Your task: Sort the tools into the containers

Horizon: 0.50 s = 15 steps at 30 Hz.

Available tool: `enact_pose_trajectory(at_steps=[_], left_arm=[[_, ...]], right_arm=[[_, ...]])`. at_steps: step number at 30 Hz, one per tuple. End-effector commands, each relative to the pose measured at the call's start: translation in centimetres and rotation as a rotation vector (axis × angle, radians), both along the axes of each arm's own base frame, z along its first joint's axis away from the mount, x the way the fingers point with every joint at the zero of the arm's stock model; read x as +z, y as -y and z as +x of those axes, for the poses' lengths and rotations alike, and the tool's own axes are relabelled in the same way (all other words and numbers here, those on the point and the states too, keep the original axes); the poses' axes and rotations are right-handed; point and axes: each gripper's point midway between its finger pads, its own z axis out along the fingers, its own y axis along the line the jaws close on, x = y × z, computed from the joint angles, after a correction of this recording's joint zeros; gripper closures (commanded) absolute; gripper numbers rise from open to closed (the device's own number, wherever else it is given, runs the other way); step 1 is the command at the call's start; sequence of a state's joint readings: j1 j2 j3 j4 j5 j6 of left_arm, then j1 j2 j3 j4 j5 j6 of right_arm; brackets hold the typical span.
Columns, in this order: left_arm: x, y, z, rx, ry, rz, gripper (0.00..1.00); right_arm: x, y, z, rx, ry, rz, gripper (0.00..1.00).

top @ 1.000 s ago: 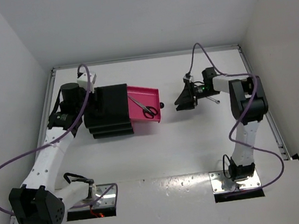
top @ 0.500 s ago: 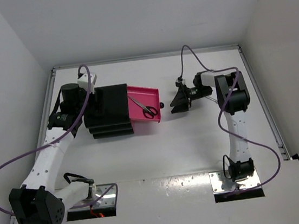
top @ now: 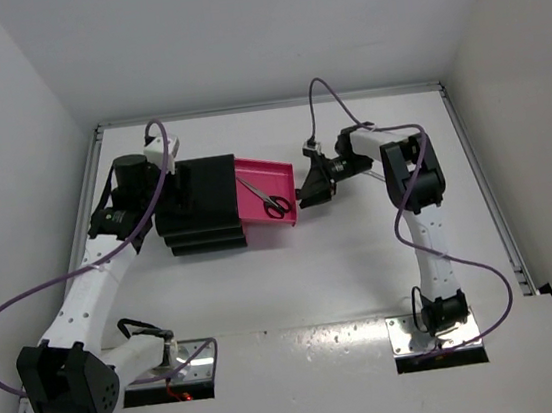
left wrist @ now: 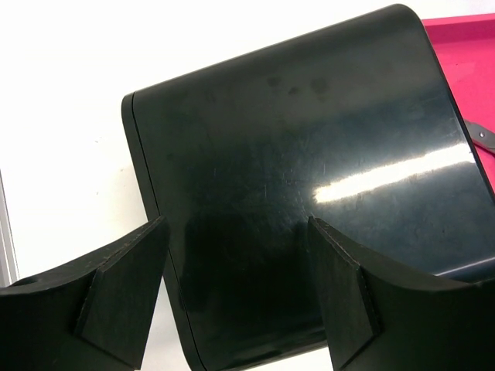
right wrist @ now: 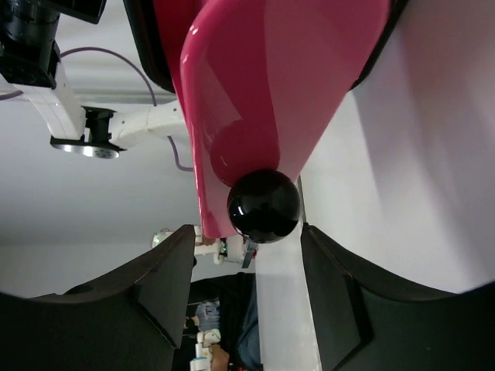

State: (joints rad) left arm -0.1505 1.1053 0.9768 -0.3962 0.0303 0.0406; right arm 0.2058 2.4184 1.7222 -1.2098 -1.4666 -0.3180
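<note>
**Item: open drawer holding scissors, right arm at the knob**

Container: black drawer unit [top: 213, 189], on the left half of the worktop [top: 363, 256]; one pink drawer [top: 277, 176] stands drawn out towards the robot's right, apparently the uppermost, though the level is not certain.

Contents: scissors [top: 272, 203] lying flat inside the open drawer, blades pointing to the far left corner, handles to the near right; no other tools can be made out.

Right end effector [top: 306, 191]: jaws parted, one to each side of the round black knob [right wrist: 263, 206] on the drawer front; the wrist view shows a gap at one side and the other jaw very close, so nothing appears clamped.

Left end effector [left wrist: 236, 232]: jaws spread wide over the glossy top of the unit, nothing between them; whether they press on the top cannot be told.

Governing relation: the knob lies directly ahead of the right end effector, to the robot's left; the drawer's slide axis runs left to right across the worktop, in line with that approach; the right arm is plainly nearer the knob, the left sits at the unit's rear.

Assessment: scissors sorted; the likely next step is to push the drawer home, the left arm being placed to brace the unit.
</note>
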Motion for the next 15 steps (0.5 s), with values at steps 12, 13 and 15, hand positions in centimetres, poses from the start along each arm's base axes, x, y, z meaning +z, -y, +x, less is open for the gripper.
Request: enact_pose_trajectory(at_steps=[12, 13, 15], left_arm=[[-0.3, -0.2, 0.4, 0.003, -0.005, -0.002, 0.22], [-0.7, -0.2, 0.3, 0.003, -0.014, -0.001, 0.22], [-0.7, -0.3, 0.3, 0.011, -0.013, 0.004, 0.22]], right_arm=[[1.8, -0.9, 2.6, -0.044, 0.055, 0.138, 0.49], [2.0, -0.9, 2.8, -0.043, 0.069, 0.141, 0.5], [2.3, -1.0, 3.2, -0.042, 0.08, 0.144, 0.53]])
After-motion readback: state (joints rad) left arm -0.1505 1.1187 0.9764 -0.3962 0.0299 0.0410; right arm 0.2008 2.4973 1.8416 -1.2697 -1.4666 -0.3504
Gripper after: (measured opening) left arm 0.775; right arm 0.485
